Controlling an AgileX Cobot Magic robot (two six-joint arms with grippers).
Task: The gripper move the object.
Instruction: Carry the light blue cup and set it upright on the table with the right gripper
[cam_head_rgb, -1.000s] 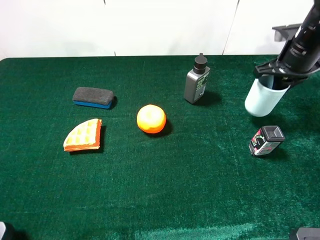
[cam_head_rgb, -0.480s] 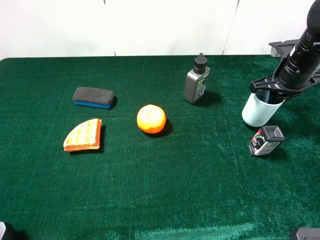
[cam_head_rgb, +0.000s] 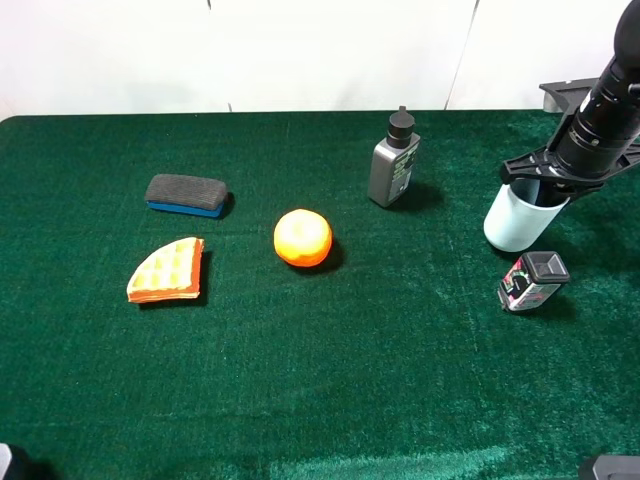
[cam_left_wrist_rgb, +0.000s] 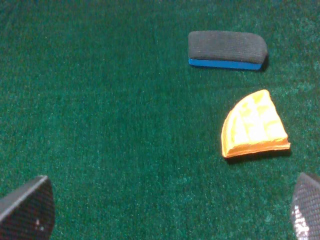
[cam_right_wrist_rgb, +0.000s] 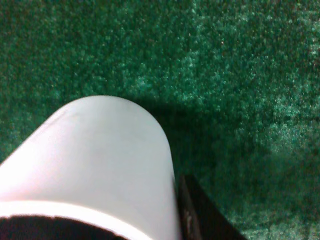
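The cup (cam_head_rgb: 512, 222) sits near the right edge of the bench (cam_head_rgb: 350, 380), towards the far right corner. It leans a little, and whether its base rests fully on the cloth I cannot tell. The right pincer (cam_head_rgb: 541, 182) is closed over its open rim, one dark finger (cam_right_wrist_rgb: 196, 219) showing against the wall in the wrist view. The left pincer (cam_left_wrist_rgb: 165, 210) is spread wide and holds nothing.

The cup looks like thin, smooth plastic: light, fairly stiff but likely to flex if squeezed hard, and slippery enough to swing in a rim grip. The rim is a fair place to hold it, though a gentle, steady carry seems wise.

The small bottle (cam_head_rgb: 532, 280) stands just beside the cup on the near side and is the one thing likely to be knocked. The grey bottle (cam_head_rgb: 394, 160) is well apart towards the far edge. The orange (cam_head_rgb: 302, 238) lies mid-bench, and the eraser (cam_head_rgb: 186, 194) and waffle piece (cam_head_rgb: 167, 270) lie far off towards the left edge.
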